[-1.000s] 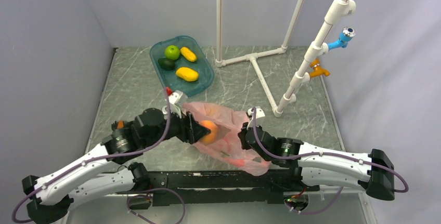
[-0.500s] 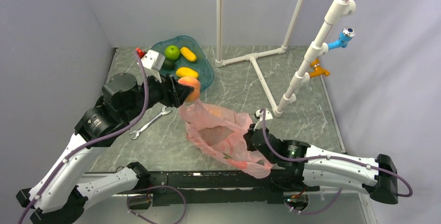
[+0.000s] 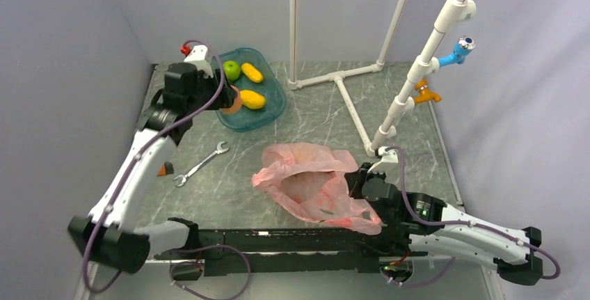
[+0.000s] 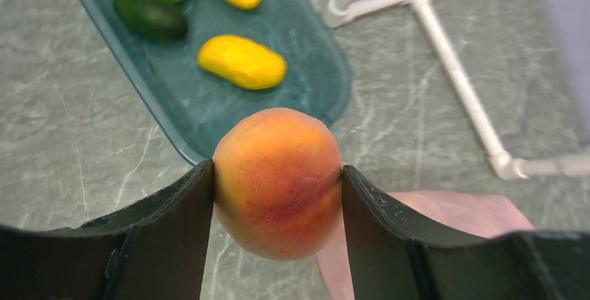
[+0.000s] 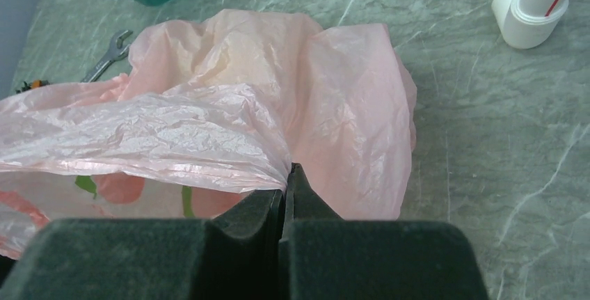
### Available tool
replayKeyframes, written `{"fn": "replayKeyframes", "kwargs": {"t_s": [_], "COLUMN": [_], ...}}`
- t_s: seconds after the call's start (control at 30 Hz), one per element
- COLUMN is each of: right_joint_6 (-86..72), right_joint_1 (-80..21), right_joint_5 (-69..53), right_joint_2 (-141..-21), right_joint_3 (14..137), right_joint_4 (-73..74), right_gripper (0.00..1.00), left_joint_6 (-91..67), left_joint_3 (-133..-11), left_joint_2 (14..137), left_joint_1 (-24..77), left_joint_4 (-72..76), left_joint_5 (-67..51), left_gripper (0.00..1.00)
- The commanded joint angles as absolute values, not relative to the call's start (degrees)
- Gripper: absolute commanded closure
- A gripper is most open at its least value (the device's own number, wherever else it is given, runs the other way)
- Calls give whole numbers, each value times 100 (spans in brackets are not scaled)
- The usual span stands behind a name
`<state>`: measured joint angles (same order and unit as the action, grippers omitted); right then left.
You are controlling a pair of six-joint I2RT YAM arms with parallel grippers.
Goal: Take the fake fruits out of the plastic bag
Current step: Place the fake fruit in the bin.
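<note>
Bag (image 3: 306, 178) lower centre, slumped on table (image 3: 313, 119), my right fingers (image 5: 285, 194) pinched tight on its edge; I can't tell if fruit remains inside. Peach (image 4: 278, 182) was in the bag a second ago, now clamped in my left fingers (image 3: 227, 99) upper left, over tray (image 3: 273, 108) rim, so one out. Tray holds green apple (image 3: 231, 70), avocado (image 4: 149, 16), small yellow fruit (image 3: 252, 72), mango (image 3: 252, 99).

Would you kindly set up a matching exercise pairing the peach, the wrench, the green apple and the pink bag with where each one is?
Things:
1. peach
2. wrench
3. green apple
4. pink bag

Places:
A. in the teal tray
B. pinched in the right gripper
C. lying on the table
D. held in the left gripper

Pairs: 1-D, 2-C, 3-A, 4-B
</note>
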<state>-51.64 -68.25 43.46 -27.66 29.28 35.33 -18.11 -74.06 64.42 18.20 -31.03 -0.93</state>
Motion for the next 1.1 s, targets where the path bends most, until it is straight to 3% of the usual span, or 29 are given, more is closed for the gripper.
{"fn": "replayKeyframes", "kwargs": {"t_s": [0.0,0.4,0.53,0.73,0.9,1.07], "right_joint_6": [-4767,-4309,-4152,-3945,-3982,-4181], "right_joint_1": [-6846,-6837,-6836,-6830,-6826,-6820], "right_joint_5": [4486,4381,4375,4247,4030,3857], "right_joint_2": [-2893,-3483,-3413,-3555,-3930,-4310], "right_joint_3": [3111,3097,3141,3139,3189,3358], "right_joint_4": [3293,2741,2753,2517,2315,2288], "right_gripper": [100,100,100,100,100,100], "left_joint_6": [-1964,-1697,-1767,-1944,-1707,-1703], "left_joint_3": [-7281,-8545,-8701,-7990,-7996,-6949], "left_joint_2": [7482,10233,10534,9783,8950,7273], "left_joint_1": [1288,1063,988,934,915,905], "left_joint_4": [-2479,-2075,-2525,-2106,-2695,-2764], "left_joint_5": [-479,-752,-487,-645,-741,-1306], "left_gripper": [70,64,52,3,1,3]}}
